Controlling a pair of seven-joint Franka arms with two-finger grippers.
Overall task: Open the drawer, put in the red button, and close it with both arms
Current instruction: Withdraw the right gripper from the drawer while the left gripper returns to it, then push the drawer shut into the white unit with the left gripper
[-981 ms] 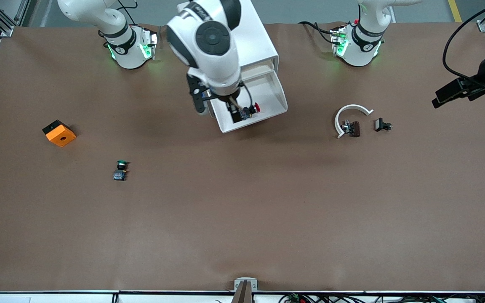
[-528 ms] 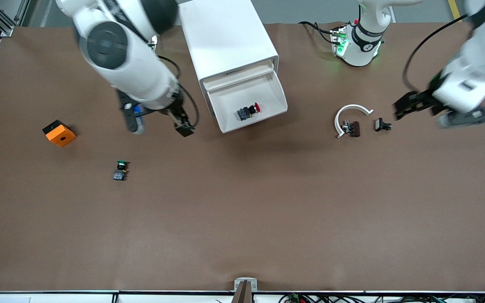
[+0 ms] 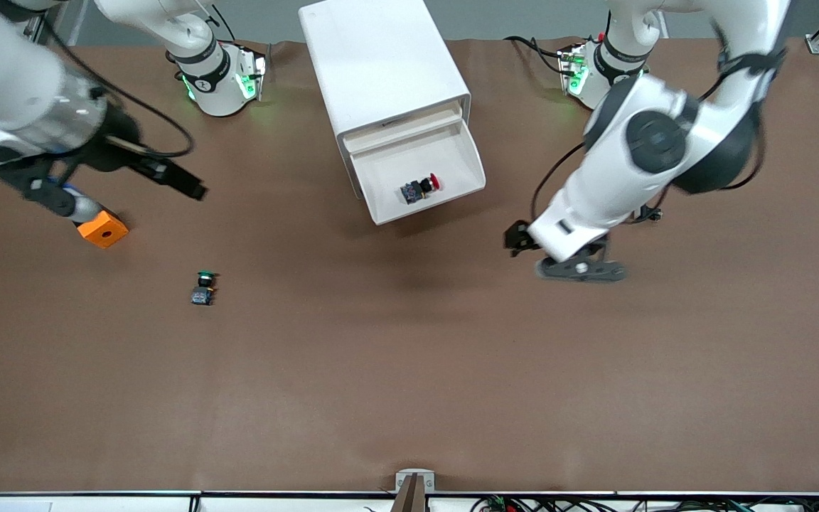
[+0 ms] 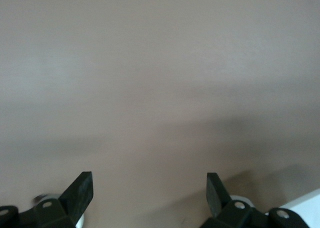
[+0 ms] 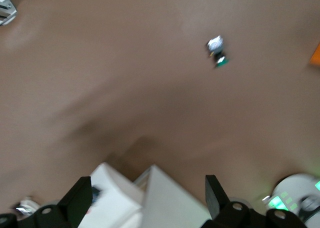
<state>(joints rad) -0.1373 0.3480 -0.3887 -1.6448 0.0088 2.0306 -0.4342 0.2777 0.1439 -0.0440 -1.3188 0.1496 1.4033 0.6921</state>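
Red button (image 3: 420, 189) lying on its side in the pulled-out drawer (image 3: 452, 203) at the foot of the white cabinet (image 3: 381, 64), clear of both grippers. Left gripper (image 4: 149, 193) up over bare brown table (image 3: 409, 370), toward the left arm's end from the drawer, fingers spread wide with nothing between them. Right gripper (image 5: 145, 195) up in the air toward the right arm's end, fingers likewise parted and empty, orange box (image 3: 102, 229) just beside it below. Green button (image 3: 203, 288) on the table, between the orange box and the drawer, nearer the front camera than both; seen small in the right wrist view.
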